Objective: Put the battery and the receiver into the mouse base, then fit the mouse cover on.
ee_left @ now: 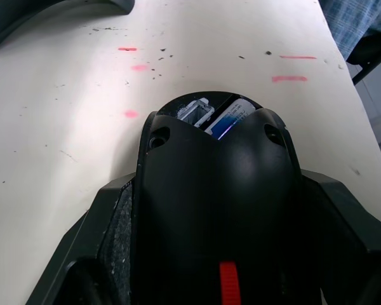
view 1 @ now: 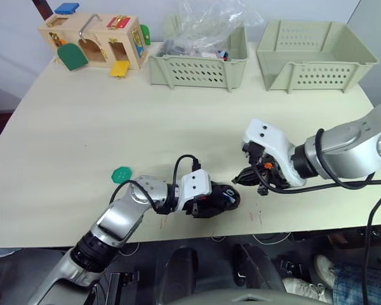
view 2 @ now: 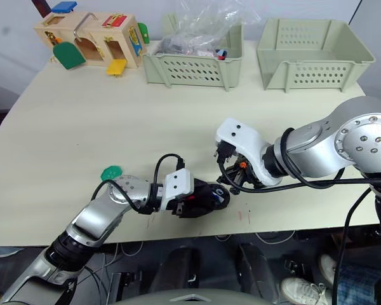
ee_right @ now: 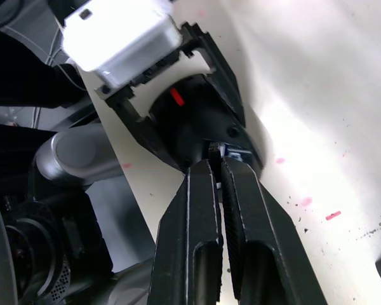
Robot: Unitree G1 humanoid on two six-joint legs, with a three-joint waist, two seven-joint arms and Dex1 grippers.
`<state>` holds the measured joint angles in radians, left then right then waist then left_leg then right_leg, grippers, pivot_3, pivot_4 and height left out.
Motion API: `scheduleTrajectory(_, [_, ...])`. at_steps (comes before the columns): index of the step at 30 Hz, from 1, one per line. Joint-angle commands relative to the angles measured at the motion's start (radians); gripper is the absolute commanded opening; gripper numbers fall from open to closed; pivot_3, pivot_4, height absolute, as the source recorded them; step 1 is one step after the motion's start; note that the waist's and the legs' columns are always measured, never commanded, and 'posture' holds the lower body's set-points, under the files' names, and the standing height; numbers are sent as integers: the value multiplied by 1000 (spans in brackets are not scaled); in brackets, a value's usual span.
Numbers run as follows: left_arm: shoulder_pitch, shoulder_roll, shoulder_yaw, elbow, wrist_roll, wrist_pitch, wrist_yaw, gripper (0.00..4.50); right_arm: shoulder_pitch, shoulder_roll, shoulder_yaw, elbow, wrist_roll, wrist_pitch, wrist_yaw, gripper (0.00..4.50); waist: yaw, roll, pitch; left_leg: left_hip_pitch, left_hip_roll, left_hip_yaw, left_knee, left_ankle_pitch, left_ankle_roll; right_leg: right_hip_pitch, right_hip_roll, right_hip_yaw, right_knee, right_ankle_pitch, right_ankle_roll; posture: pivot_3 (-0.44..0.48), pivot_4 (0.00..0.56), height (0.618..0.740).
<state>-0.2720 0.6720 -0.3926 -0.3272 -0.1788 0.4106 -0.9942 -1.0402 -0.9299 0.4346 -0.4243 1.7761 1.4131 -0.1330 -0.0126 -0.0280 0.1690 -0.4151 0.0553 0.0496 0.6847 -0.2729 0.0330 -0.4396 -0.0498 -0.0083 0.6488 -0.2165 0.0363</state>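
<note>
Black mouse base clamped in left gripper nr table front edge; right gripper pinched shut above and off open compartment w/ battery. Risk: fingertips jam, nudge base askew, receiver unseated.

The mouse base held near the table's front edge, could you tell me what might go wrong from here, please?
1. The mouse base, clamped in the left gripper, sits close to the table edge; a slip could drop it.
2. The right gripper, fingers together still above and short of the open compartment, may push the blue-labelled battery askew or jam it.
</note>
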Motion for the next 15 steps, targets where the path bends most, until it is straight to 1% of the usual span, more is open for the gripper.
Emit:
scheduleTrajectory(1, [41,21,16,-22,1,-27,-13,2981,2,7,0,-9,11,-15,-18,0,-1,0,0,0,0,0,0,0,0,0,0,0,0,0,0,0,150,740])
scheduleTrajectory(7, [39,11,18,5,11,-45,-17,2981,13,46,29,6,-28,-6,-39,0,0,0,0,0,0,0,0,0,0,0,0,0,1,0,0,0,150,740])
scheduleTrajectory(15, [14,-10,8,18,14,-13,-24,2981,47,118,53,17,-104,21,-76,0,3,0,0,1,0,0,2,0,0,0,0,0,5,0,0,0,150,740])
